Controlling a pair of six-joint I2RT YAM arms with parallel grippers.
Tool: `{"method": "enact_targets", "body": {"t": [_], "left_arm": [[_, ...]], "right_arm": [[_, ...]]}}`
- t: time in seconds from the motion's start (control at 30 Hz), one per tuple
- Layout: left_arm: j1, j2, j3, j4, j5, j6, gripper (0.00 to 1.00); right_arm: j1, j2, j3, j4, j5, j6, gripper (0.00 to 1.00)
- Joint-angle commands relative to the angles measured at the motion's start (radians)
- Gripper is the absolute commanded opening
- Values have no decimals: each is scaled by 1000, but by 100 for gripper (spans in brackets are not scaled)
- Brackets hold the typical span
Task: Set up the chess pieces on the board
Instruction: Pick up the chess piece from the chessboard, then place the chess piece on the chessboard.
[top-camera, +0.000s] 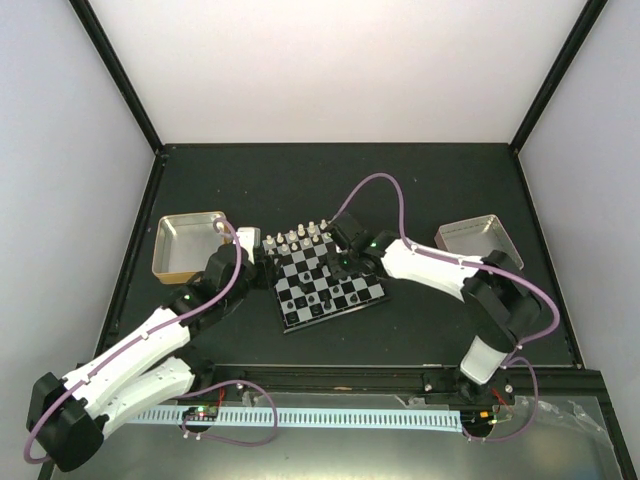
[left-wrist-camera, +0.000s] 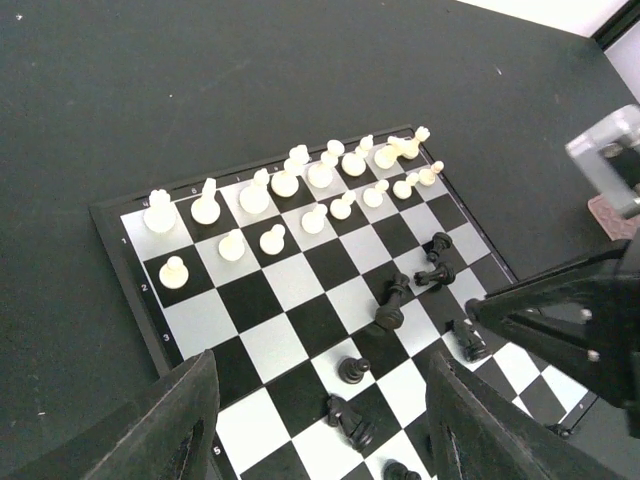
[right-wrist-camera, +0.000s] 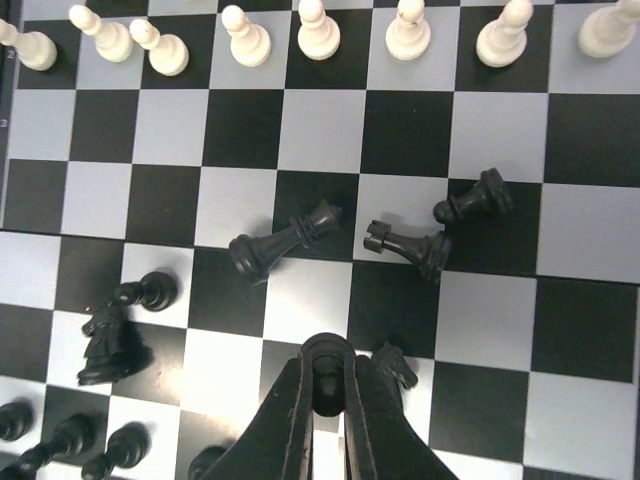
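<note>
Right gripper (right-wrist-camera: 327, 352): clenched on black pawn (right-wrist-camera: 326, 385), on board (right-wrist-camera: 240, 130), 6 o'clock of toppled black pieces (right-wrist-camera: 285, 240). Left gripper (left-wrist-camera: 330, 430): released, empty. Advice: lift straight, clear fallen neighbours, set upright in 6 o'clock rows.

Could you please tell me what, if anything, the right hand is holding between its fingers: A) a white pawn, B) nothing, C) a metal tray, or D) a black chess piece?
D: in the right wrist view the right hand is shut on a black chess piece over the board.
</note>
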Motion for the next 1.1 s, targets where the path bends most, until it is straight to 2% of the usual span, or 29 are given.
{"method": "enact_targets", "body": {"t": [0.0,0.23,0.47,0.87,1.07], "left_arm": [[7,-14,-1,-7,13,-5,59],[10,-13,-11,0,21,-6,59],[9,-5,-18,13,33,-13,59],[10,-8,-22,5,34,-15,59],[11,-8,-24,4,31,-16,59]], "right_arm": [[5,-72,-51,4,17,14,5],[4,-130,-125,-84,-19,17,5],[4,-116,-118,-135,-54,-7,5],[6,-43,-93,-112,-96,-28,6],[5,-34,-82,-110,-90,-27,17]]}}
